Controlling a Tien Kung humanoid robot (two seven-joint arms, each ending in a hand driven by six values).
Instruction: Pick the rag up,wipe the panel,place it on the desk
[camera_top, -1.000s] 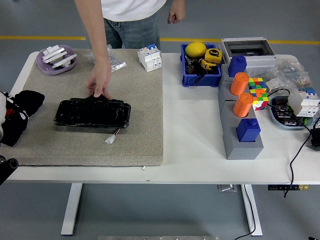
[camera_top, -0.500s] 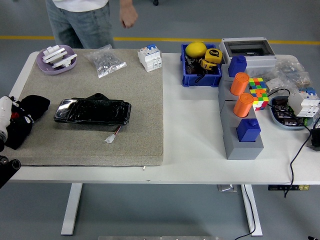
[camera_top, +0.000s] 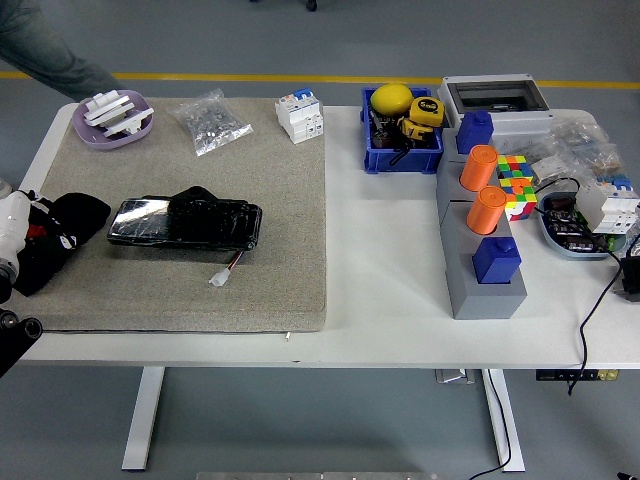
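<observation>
A glossy black panel (camera_top: 185, 223) lies flat on the beige mat (camera_top: 270, 200), with a small black bump on its far edge and a short wired white plug (camera_top: 222, 277) in front of it. My left hand (camera_top: 22, 240) comes in at the mat's left edge, shut on a crumpled black rag (camera_top: 72, 221). The rag's right tip sits just left of the panel's left end, barely apart from it. The cloth hides only the hand's fingers. The right arm is out of view.
At the mat's back are a purple dish (camera_top: 113, 119) of white parts, a bag of screws (camera_top: 209, 122) and a white breaker (camera_top: 300, 116). A blue bin (camera_top: 400, 150), a grey block stand (camera_top: 480, 260) and a colourful cube (camera_top: 515, 185) stand to the right. A person's leg (camera_top: 45, 50) shows at top left.
The person took a hand off the panel's far edge and walked away to the left. My left hand with the rag moved right, closer to the panel's left end.
</observation>
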